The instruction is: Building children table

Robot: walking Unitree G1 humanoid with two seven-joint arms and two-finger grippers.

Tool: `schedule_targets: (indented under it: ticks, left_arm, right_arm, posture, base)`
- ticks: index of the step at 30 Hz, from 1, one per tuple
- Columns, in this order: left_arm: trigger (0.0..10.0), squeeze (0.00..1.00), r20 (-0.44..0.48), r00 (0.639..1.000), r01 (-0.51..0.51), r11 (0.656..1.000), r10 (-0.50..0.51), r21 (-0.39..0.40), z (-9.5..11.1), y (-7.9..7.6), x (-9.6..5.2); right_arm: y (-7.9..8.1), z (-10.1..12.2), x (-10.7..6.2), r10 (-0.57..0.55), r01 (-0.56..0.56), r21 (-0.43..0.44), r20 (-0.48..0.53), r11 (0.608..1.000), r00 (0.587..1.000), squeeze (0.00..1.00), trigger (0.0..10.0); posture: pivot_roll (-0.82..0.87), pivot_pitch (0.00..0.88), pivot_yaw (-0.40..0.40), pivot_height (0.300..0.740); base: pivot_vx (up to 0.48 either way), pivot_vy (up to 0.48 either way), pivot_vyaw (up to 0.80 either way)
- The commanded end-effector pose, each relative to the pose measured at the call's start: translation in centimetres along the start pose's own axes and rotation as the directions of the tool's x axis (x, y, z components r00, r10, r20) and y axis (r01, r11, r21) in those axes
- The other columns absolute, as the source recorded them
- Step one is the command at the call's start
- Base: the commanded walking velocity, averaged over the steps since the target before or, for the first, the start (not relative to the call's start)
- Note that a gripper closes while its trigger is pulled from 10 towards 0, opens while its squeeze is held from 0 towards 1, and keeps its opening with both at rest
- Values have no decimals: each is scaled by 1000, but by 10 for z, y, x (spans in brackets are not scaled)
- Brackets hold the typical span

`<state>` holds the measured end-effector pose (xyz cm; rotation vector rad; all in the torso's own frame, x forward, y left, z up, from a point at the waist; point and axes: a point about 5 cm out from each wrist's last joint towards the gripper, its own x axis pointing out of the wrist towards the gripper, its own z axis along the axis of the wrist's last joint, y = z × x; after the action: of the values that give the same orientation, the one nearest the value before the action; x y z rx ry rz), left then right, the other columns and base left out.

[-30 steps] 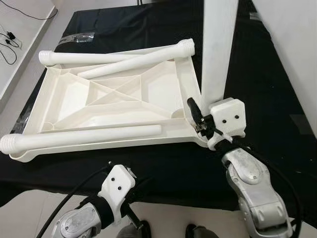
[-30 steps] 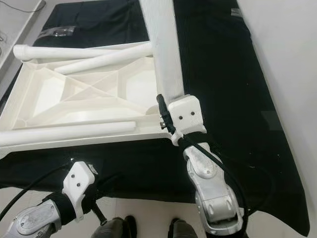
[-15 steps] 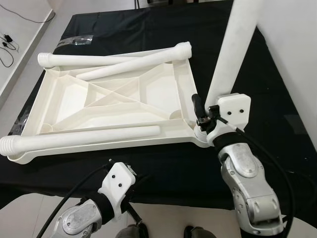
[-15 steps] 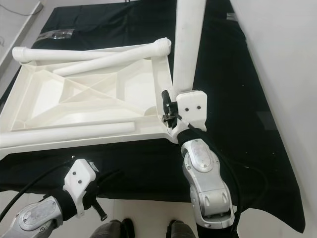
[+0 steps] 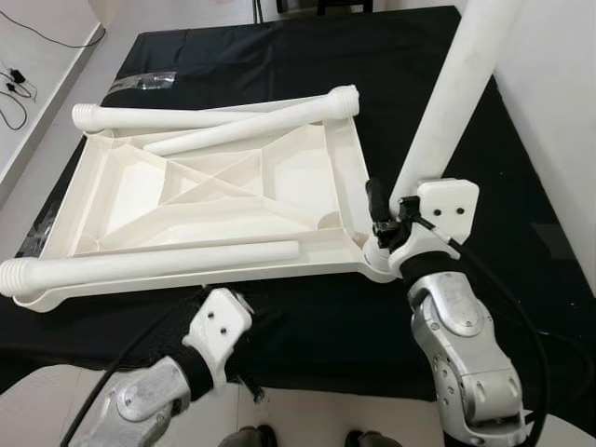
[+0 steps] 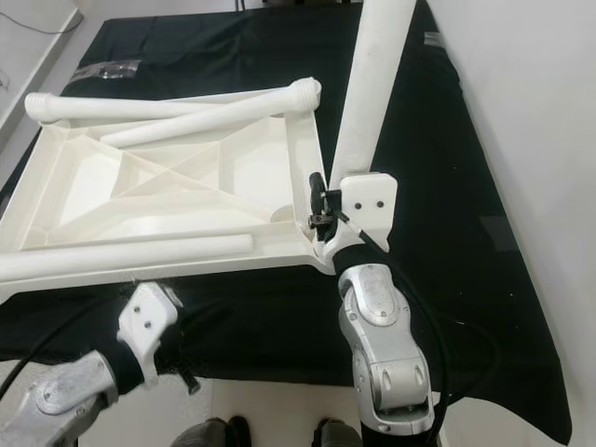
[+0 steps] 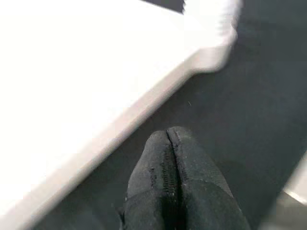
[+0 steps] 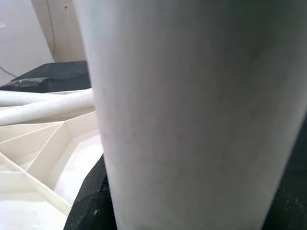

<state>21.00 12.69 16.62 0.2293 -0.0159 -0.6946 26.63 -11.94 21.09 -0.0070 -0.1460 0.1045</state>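
The white tabletop lies upside down on the black-covered bench, ribs facing up, with three loose white legs resting across it. The right hand grasps a fourth table leg near its lower end, which sits at the tabletop's near right corner (the leg leans up and away to the right). The left hand, fingers clenched together on nothing, hovers just off the tabletop's near edge.
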Motion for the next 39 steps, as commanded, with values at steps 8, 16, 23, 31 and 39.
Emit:
schedule_targets:
  ticks: [8, 16, 23, 31, 39]
  left_arm:
    - [10000, 0, -26, 1000, 10, 999, -11, -34, -10, -3, 2]
    - [10000, 0, -11, 1000, 24, 999, -24, -38, -9, -5, 7]
    - [10000, 0, -8, 1000, 26, 999, -26, -38, -8, -6, 7]
    - [10000, 0, 17, 1000, 13, 1000, -12, -22, 1, -1, 8]
    - [10000, 0, 78, 997, 8, 1000, -8, -3, 19, 10, 12]
  right_arm:
    - [6, -40, 3, 403, -402, 38, -139, 915, 904, 0, 10000]
    - [-6, -31, -5, 676, -685, -2, -160, 729, 720, 0, 10000]
    - [-11, -37, -2, 718, -725, 16, -159, 688, 678, 0, 10000]
    - [-17, -66, 7, 300, -327, -23, -342, 945, 891, 0, 10000]
    - [-5, -68, -14, 18, -34, -39, -350, 999, 937, 0, 10000]
  posture:
    - [71, 218, 74, 740]
    - [76, 208, 63, 740]
    - [82, 204, 63, 740]
    - [85, 209, 55, 740]
    - [82, 209, 59, 740]
  base:
    - [0, 0, 0]
    - [0, 0, 0]
    - [0, 0, 0]
    - [0, 0, 0]
    - [0, 0, 0]
